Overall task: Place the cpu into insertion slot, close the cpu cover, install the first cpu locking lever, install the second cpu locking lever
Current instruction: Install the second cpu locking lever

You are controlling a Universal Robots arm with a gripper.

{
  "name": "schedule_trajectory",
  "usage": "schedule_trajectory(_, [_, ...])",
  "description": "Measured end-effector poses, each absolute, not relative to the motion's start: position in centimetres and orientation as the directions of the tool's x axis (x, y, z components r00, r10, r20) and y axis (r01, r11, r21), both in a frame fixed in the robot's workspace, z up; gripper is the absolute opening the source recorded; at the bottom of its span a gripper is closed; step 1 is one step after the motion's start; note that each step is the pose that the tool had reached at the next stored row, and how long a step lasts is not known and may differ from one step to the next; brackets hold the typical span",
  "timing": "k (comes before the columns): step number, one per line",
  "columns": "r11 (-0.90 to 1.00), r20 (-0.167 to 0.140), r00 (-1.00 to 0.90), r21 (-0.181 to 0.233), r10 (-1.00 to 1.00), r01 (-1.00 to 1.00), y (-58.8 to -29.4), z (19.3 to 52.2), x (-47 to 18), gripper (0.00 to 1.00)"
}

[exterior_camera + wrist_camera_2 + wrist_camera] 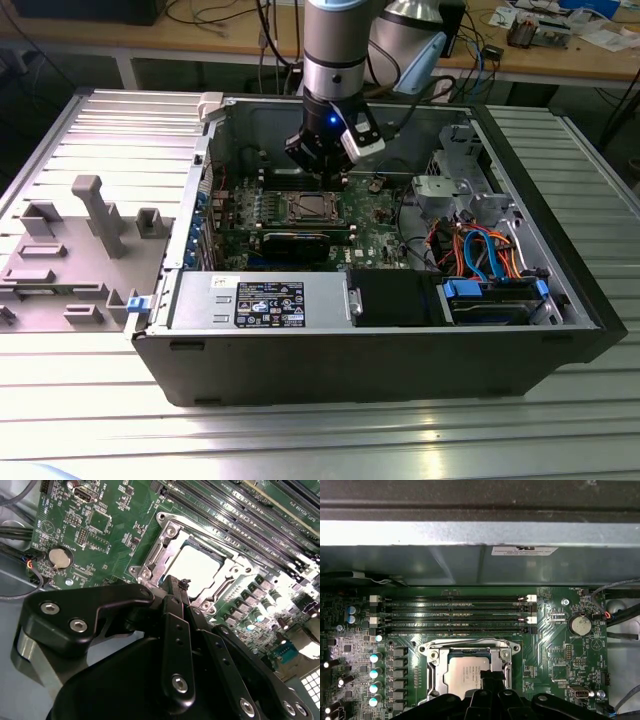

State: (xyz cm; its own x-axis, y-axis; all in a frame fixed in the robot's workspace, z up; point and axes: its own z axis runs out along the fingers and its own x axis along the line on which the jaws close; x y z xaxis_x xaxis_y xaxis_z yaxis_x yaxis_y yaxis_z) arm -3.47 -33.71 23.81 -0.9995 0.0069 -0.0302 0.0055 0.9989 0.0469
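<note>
The black, bolt-studded claw (pixel 186 584) hangs inside the open dark-grey computer case (pixel 380 370), its fingertips pressed together with nothing between them. Just beyond and beneath those tips lies the cpu (pixel 196 570), a small thin square chip with a flat silver-grey top, seated in the insertion slot (pixel 470 672), the square socket with a silvery rim set in the green circuit board (pixel 115 535). The cpu cover (pixel 162 547), a dull silver hinged frame plate with a square opening, lies down flat around the chip, so the metal top shows through it. In the first wrist view the claw's tip overlaps the near edge of the chip; whether it touches the cover cannot be told.

Faint print shows on the chip's top and a white label (pixel 524 550) sits on the case wall past the socket, both too small to read. In the exterior view, a black-and-white sticker (pixel 270 303) lies on the grey power supply box (pixel 260 300) on the near side of the claw.

Beyond the socket run long black parallel memory slots (pixel 452 614). To one side is a round silver coin battery (pixel 580 625), to the other a row of small silver-topped capacitors (pixel 373 672). Orange and blue cables (pixel 480 255) crowd the case's near right part in the exterior view. The case rests on a ribbed aluminium bench (pixel 320 440), beside a grey plastic fixture (pixel 70 255).
</note>
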Motion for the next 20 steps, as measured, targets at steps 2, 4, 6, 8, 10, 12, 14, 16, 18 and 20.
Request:
schedule_trajectory(2, [0.999, -0.03, -1.0, 0.047, 0.007, 0.005, -33.83, 23.82, -3.47, 0.11])
schedule_trajectory(4, [0.999, -0.03, -1.0, 0.047, 0.007, 0.006, -33.91, 23.81, -3.48, 0.11])
schedule_trajectory(6, [0.999, -0.03, -1.0, 0.047, 0.007, 0.006, -33.98, 23.81, -3.47, 0.11])
schedule_trajectory(8, [0.999, -0.03, -1.0, 0.047, 0.007, 0.005, -33.99, 23.81, -3.47, 0.11])
schedule_trajectory(10, [0.999, -0.03, -1.0, 0.047, 0.007, 0.005, -34.07, 23.82, -3.47, 0.11])
schedule_trajectory(12, [0.999, -0.03, -1.0, 0.047, 0.007, 0.005, -34.18, 23.82, -3.47, 0.11])
schedule_trajectory(14, [0.999, -0.03, -1.0, 0.047, 0.007, 0.006, -34.22, 23.81, -3.47, 0.11])
schedule_trajectory(16, [0.999, -0.03, -1.0, 0.047, 0.007, 0.005, -34.24, 23.81, -3.47, 0.11])
schedule_trajectory(18, [0.999, -0.03, -1.0, 0.047, 0.007, 0.005, -34.24, 23.82, -3.47, 0.11])
schedule_trajectory(20, [0.999, -0.03, -1.0, 0.047, 0.007, 0.005, -34.25, 23.93, -3.48, 0.11])
